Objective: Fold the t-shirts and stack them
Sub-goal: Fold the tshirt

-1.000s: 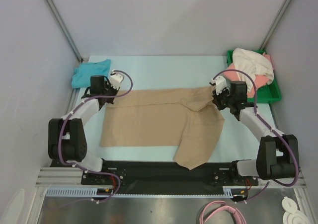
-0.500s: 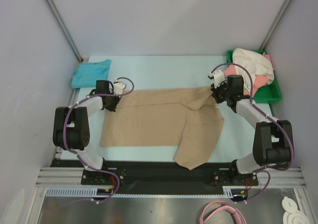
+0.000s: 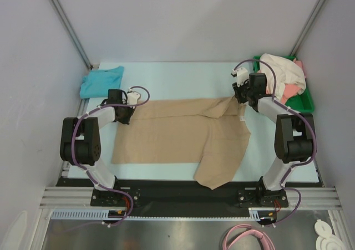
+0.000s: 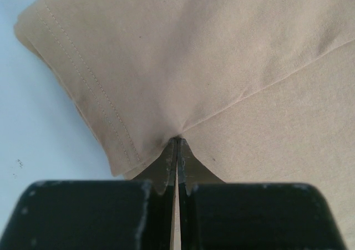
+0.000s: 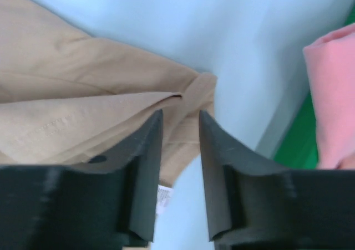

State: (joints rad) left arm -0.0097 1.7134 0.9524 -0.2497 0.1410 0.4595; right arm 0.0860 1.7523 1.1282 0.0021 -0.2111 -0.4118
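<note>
Both ends of the tan t-shirt (image 3: pixel 177 136) meet a pincer: the left gripper (image 4: pixel 177 144) is shut at the near edge of the folded-over flap at the left one, while the right gripper (image 5: pixel 180 117) stands slightly parted at the right one. The shirt lies flat on the table (image 3: pixel 183 78), long axis left to right.

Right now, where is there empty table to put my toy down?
The bare pale-blue table strip at the back, between the crumpled teal cloth t-shirt and the green plastic tray, is free. The spread tan cloth t-shirt covers the middle; the tray is heaped full.
</note>
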